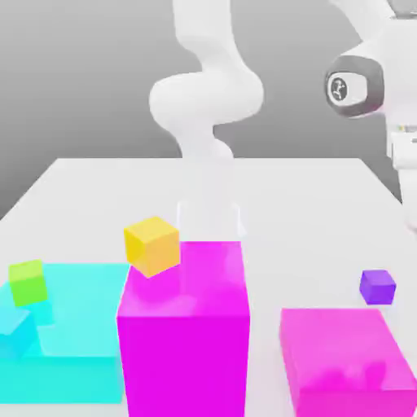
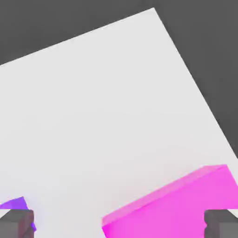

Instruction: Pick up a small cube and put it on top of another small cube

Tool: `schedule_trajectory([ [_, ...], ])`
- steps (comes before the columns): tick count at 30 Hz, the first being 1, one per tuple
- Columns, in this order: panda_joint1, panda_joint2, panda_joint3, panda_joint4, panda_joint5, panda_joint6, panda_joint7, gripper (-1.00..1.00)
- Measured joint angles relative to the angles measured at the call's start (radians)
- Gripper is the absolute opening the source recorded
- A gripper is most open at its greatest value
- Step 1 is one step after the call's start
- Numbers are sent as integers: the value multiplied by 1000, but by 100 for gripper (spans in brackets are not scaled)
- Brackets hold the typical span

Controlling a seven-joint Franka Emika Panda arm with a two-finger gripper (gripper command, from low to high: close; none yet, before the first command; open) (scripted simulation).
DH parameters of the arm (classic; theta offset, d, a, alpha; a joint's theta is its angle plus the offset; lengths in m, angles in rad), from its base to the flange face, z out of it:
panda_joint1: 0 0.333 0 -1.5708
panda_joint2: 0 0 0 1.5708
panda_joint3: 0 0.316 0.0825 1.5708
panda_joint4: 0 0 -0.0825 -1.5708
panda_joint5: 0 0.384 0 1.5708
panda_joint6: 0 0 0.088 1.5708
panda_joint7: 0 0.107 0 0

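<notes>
On the white bench (image 1: 309, 212), going from the exterior view's left: a small lime-green cube (image 1: 28, 282) sits on a low, flat cyan block (image 1: 73, 342) at the near left corner. Next, an orange-yellow cube (image 1: 151, 244) rests flat on top of the far left corner of a tall magenta block (image 1: 184, 342) near the middle of the front edge. Behind that block rises the white robot arm (image 1: 208, 89). Further right, a lower, wide magenta block (image 1: 346, 358) lies at the near right corner. Just behind it, close to the right edge of the bench, stands the tiny plain violet-purple cube (image 1: 378, 287), on the bare surface and apart from everything else.

High above that right edge hangs the arm's wrist. In the hand view the gripper (image 2: 119, 224) has its two dark fingertips (image 2: 16, 223) spread as wide as they go, with nothing between them; the purple cube peeks in beside one fingertip and the wide magenta block lies near the other.

The purple cube looks rigid, smooth and very light, so it should tolerate a firm pinch but could skid or tip if nudged off-centre. The sensible hold is across two opposite flat side faces, fingers square to them and centred, coming straight down from above.
</notes>
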Motion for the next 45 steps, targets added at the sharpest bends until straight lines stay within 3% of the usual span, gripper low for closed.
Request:
schedule_trajectory([
  [6,113,167,18,-71,-176,101,14,0],
  [12,212,377,-103,-40,-322,261,109,0],
  [13,226,400,-119,-35,-330,279,116,-100],
  [20,226,399,-119,-36,-332,278,117,-100],
  [26,167,207,-30,-74,-207,126,24,-100],
  [28,165,189,-40,-34,-226,47,32,-100],
  [41,-143,191,-361,416,-462,-531,-24,-100],
  [45,-252,178,-456,480,-459,-609,-103,-100],
])
